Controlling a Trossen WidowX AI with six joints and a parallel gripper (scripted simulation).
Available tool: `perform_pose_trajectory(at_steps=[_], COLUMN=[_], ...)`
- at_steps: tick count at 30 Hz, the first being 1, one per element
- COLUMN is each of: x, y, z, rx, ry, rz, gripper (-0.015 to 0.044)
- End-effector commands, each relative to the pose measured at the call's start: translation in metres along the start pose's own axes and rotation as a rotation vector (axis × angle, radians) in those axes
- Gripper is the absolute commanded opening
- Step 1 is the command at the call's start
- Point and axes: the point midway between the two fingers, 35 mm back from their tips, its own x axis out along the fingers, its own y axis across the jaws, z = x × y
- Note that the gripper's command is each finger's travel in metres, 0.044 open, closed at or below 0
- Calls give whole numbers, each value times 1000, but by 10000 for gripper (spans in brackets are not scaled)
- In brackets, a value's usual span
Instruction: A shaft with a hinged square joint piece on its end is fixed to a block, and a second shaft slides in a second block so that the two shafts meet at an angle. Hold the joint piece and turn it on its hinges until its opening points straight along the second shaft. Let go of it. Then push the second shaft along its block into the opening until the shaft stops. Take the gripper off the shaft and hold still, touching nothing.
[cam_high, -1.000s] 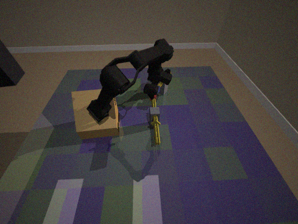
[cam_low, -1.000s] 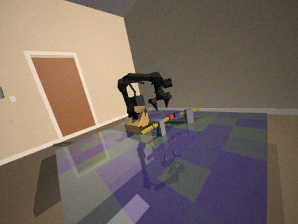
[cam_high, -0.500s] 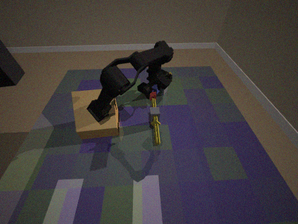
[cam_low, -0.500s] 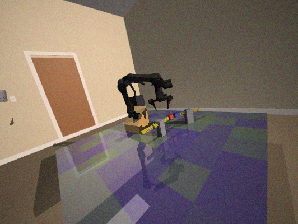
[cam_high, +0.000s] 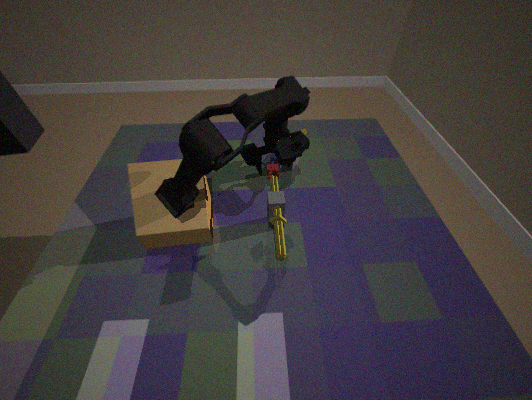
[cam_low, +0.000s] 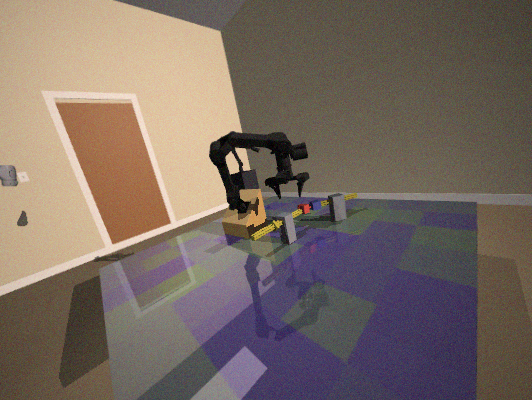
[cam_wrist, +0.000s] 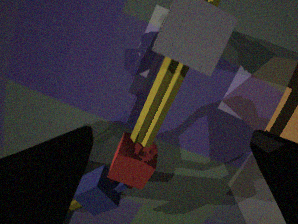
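Wide apart and with nothing between them, the jaws of the black gripper (cam_high: 277, 162) (cam_low: 290, 196) (cam_wrist: 172, 132) pointed down from the black jointed arm (cam_high: 270, 102) (cam_low: 255, 140); in the exterior view they hung above the line of parts near the centre. The red square joint piece (cam_high: 273, 171) (cam_low: 303, 208) (cam_wrist: 132, 167) sat just above the centre of the top frame, and at the lower left of the wrist frame. Beside it was a blue squarish piece (cam_low: 315, 205) (cam_wrist: 97, 192), towards the far grey upright block (cam_low: 337, 207), from which a far yellow shaft (cam_low: 350, 196) stuck out. On the red side, a ridged yellow shaft (cam_high: 281, 247) (cam_low: 264, 231) (cam_wrist: 156, 102) ran through the near grey block (cam_high: 276, 199) (cam_low: 288, 229) (cam_wrist: 197, 35), with a yellow collar (cam_high: 278, 219) (cam_low: 277, 225) on its outer stretch. Its inner end met the red piece in the wrist frame, though whether it had gone into the opening could not be told. A box-like tan base (cam_high: 150, 200) (cam_low: 237, 226) stood left of centre in the top frame, on the blue and green patchwork surface (cam_high: 350, 290) (cam_low: 425, 310).
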Motion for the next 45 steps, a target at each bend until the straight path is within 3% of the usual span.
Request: perform_pose_trajectory(at_steps=[1, 11, 16, 31, 45], x=[3, 7, 10, 86, 86], y=[-1, -1, -1, -1, 18], z=[1, 1, 1, 2, -39], rx=[105, 390, 396, 397, 398], ry=[-5, -5, -5, -8, -4], rz=[-1, 0, 0, 0, 2], gripper=[440, 440, 440, 440, 440])
